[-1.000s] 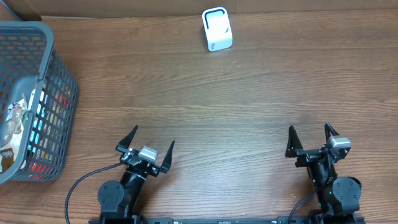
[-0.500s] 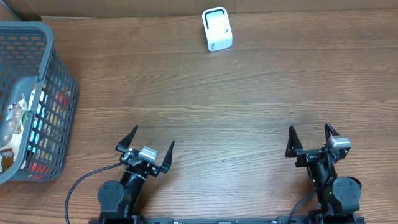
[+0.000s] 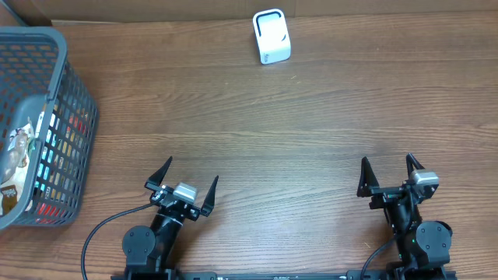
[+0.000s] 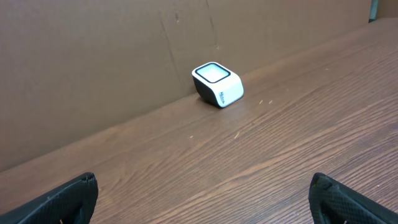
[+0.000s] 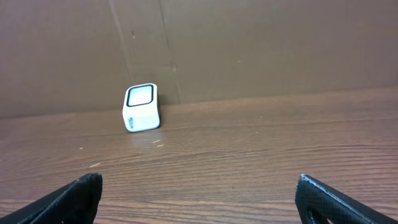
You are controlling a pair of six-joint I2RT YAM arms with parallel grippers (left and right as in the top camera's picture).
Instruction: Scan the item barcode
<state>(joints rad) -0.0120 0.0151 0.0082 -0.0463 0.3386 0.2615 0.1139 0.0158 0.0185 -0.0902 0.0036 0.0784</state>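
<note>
The white barcode scanner (image 3: 271, 36) with a dark-framed window stands at the table's far edge, also seen in the left wrist view as scanner (image 4: 217, 84) and in the right wrist view as scanner (image 5: 142, 107). Packaged items (image 3: 15, 159) lie inside the grey basket (image 3: 35, 35) at the far left; no barcode shows on them. My left gripper (image 3: 192, 171) rests open near the front edge, left of centre, with nothing between its fingers (image 4: 74, 196). My right gripper (image 3: 387, 159) stands open at the front right, also holding nothing (image 5: 198, 183).
A brown cardboard wall (image 5: 249, 43) runs along the table's back edge behind the scanner. The tall mesh basket takes up the left side. Wooden tabletop (image 3: 272, 124) stretches between the grippers and the scanner.
</note>
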